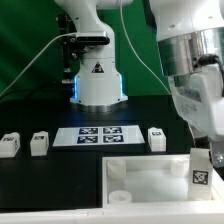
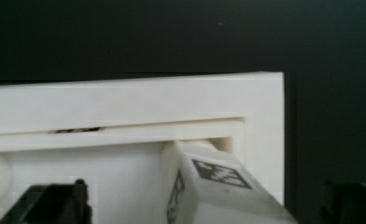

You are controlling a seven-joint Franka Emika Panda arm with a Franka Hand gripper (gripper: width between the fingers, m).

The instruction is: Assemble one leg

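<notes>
A leg [image 1: 200, 172], a small white block with a black-and-white tag, stands on the near right corner of the large flat white panel [image 1: 140, 172] in the exterior view. My gripper [image 1: 206, 142] hangs just above it. In the wrist view the same leg [image 2: 212, 185] stands between my two dark fingers [image 2: 55, 205], with a gap on each side. The jaws are open and touch nothing. The panel [image 2: 127, 105] fills the middle of the wrist view, its edge against the black table.
Three more legs stand on the black table: two at the exterior view's left [image 1: 10, 145] [image 1: 38, 143] and one [image 1: 156, 138] right of the marker board [image 1: 98, 135]. The robot base [image 1: 98, 85] stands behind the board.
</notes>
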